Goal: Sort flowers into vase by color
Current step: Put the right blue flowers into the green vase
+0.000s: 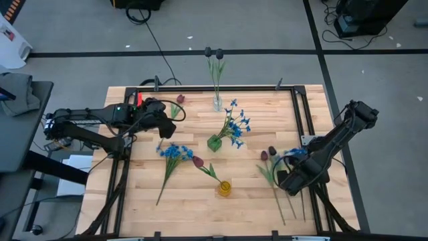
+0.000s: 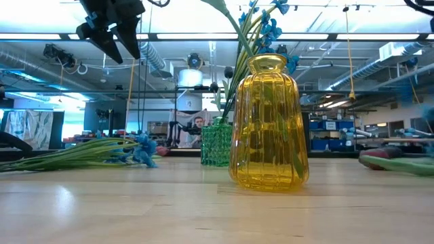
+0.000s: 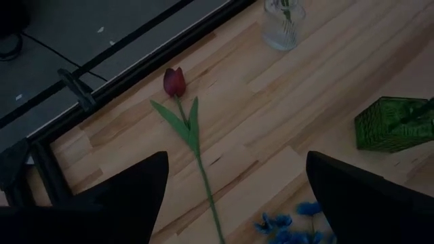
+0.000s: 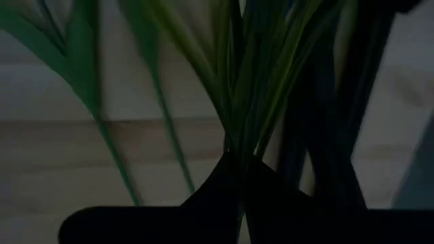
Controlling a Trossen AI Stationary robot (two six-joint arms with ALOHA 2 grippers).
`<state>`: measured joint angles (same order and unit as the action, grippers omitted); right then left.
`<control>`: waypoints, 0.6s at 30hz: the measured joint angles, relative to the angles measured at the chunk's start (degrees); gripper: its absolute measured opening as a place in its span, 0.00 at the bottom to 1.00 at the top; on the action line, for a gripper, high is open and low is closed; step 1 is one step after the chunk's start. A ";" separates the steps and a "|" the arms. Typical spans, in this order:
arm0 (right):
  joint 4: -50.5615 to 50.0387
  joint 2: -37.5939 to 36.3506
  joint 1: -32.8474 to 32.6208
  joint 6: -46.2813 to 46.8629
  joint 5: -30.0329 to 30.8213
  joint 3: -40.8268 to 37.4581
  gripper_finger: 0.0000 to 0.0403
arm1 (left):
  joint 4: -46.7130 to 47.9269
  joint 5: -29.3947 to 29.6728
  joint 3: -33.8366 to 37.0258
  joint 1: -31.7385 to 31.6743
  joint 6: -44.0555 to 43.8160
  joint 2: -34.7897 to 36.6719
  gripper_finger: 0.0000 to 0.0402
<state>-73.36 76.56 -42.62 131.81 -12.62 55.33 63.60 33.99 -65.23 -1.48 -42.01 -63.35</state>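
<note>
High view shows the left gripper point(image 1: 162, 128) raised over the table's left side, fingers spread wide and empty. A red tulip point(image 3: 175, 82) lies flat just beyond it, bud toward the far edge, stem running back toward the gripper; this arm is nearer. The right gripper point(image 1: 291, 179) is low at the right, closed on a bunch of green stems point(image 4: 237, 102). Blue sprays stand in the green vase point(image 1: 215, 142); a yellow vase point(image 1: 224, 189) sits nearer. Pale wood-plank table point(image 1: 200, 207), workshop room behind.
</note>
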 joint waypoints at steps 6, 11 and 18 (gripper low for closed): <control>-2.86 -1.54 0.55 -0.42 1.53 2.53 0.04 | 0.08 0.42 0.00 -0.02 2.90 0.00 0.88; -12.04 -2.43 0.62 -0.90 2.63 8.30 0.04 | 0.10 0.42 0.00 0.00 3.01 0.00 0.88; -16.53 -3.53 0.60 -1.83 8.26 14.18 0.04 | 0.14 0.40 0.00 -0.01 3.01 0.00 0.88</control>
<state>-89.89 73.03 -42.02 129.98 -4.36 69.51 63.75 34.39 -65.23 -1.49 -39.00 -63.35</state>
